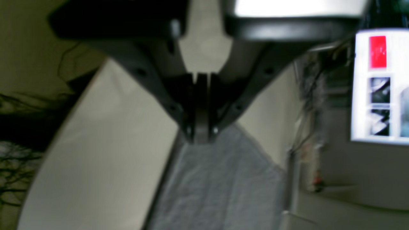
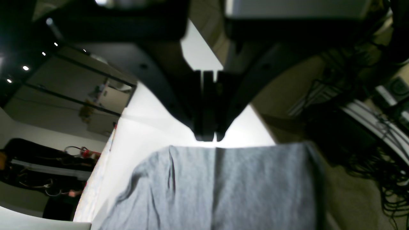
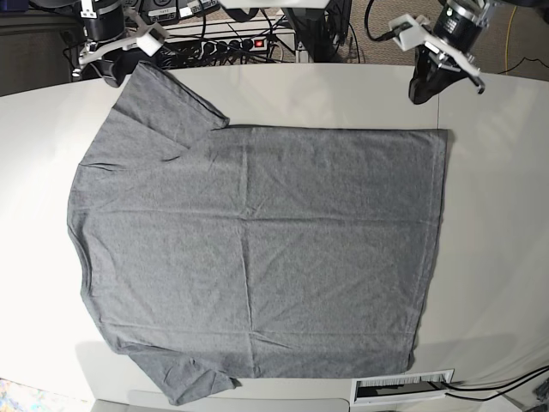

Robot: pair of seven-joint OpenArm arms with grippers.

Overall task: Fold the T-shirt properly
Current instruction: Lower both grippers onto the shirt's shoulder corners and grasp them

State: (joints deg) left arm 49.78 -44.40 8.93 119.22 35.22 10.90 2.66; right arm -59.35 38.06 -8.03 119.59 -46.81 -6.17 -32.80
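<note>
The heather-grey T-shirt [image 3: 257,249] lies spread flat on the white table [image 3: 497,240], collar side to the left and hem to the right. My left gripper [image 3: 420,93] hovers at the back right, just beyond the hem's far corner, shut with nothing in it. In the left wrist view the left gripper [image 1: 201,139] points down at the edge of the grey T-shirt [image 1: 220,188]. My right gripper [image 3: 110,75] sits at the back left beside the far sleeve, also shut and empty. In the right wrist view the right gripper [image 2: 206,137] stands just short of the T-shirt's sleeve [image 2: 230,188].
A power strip [image 3: 244,43] with a red switch and tangled cables lie behind the table's far edge. A white slotted strip [image 3: 403,386] rests at the front edge. A lit monitor [image 1: 380,86] stands off the table in the left wrist view.
</note>
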